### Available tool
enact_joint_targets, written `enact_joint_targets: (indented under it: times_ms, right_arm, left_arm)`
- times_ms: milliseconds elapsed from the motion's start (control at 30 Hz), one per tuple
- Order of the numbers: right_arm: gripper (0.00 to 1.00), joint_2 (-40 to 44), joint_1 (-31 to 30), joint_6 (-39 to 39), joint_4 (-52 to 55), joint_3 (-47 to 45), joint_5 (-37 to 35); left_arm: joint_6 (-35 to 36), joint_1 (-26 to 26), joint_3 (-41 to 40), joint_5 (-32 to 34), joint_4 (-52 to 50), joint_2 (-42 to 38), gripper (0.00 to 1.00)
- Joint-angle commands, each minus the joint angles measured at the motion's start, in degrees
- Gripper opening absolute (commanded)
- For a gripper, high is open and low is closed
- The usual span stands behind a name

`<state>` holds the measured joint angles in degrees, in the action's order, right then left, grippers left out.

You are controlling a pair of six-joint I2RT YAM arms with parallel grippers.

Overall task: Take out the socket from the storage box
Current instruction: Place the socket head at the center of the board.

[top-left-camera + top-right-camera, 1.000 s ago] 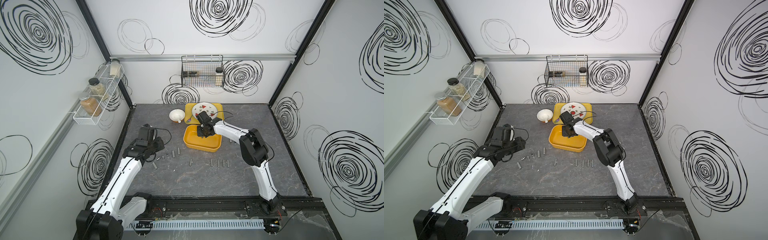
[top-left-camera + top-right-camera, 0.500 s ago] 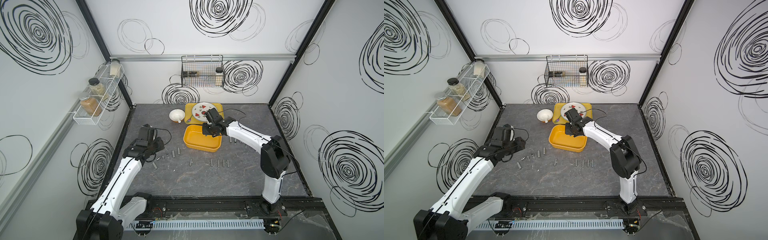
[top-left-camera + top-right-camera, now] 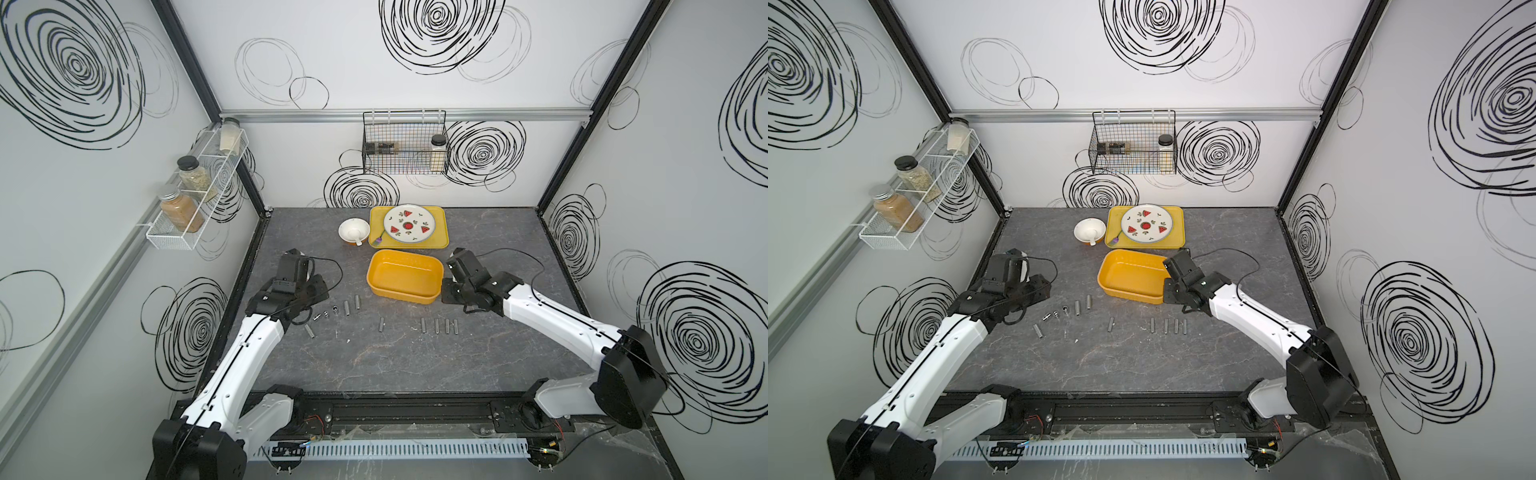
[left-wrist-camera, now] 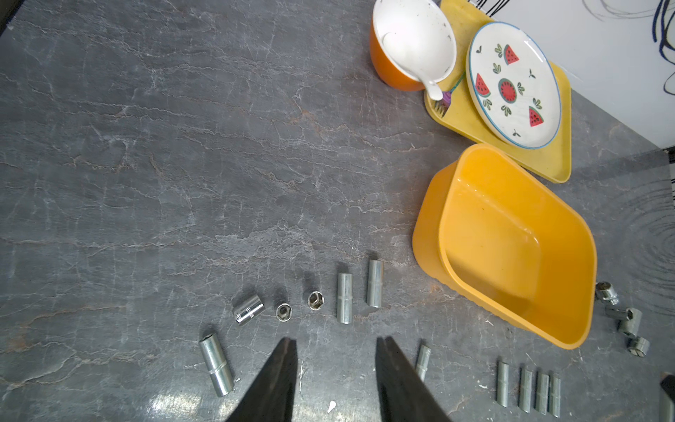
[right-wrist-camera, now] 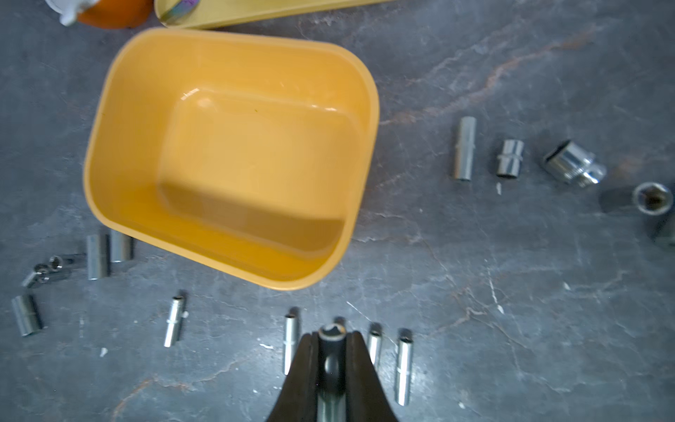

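right gripper (image 5: 331,338) pinches a socket (image 5: 331,365) between its fingers, outside the storage box (image 3: 405,276), just off the box's right end. box sits on the tabletop (image 3: 415,365), middle, nearer the far edge, in front of a flat yellow tray (image 3: 441,232). left gripper (image 4: 336,343) spread apart, toward the left edge, over loose sockets (image 4: 345,297) lying in a ragged row along the box's near side. a few more lie past its right end.

Left gripper (image 4: 335,341) parted; right gripper (image 5: 332,336) pinched on a socket (image 5: 331,352).
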<state>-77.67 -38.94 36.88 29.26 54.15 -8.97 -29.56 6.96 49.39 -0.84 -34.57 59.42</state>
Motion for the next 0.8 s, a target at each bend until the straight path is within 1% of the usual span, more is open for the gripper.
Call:
enact_joint_targets:
  times_ms: [0,100,233,533,767]
  right_arm:
    - [0.1,3.2,-0.3,1.0,-0.3,-6.2,-3.2]
    - [0.1,5.8,-0.3,1.5,-2.1,-10.6,-3.8]
    - [0.11,7.1,0.0,2.0,-4.4,-14.6,-5.3]
    - [0.12,5.8,0.8,1.1,-7.6,-18.3,-6.2]
    - [0.13,3.2,2.1,0.3,-10.6,-19.7,-4.0]
  left_arm:
    - [-0.2,-0.1,-0.5,0.8,1.9,-0.6,0.43]
    - [-0.2,0.1,-0.4,0.7,1.9,-0.2,0.43]
    - [0.0,0.1,-0.4,0.3,1.9,0.3,0.43]
    - [-0.1,0.0,-0.4,0.4,2.0,0.5,0.43]
    - [-0.1,0.1,-0.5,0.5,2.0,0.6,0.43]
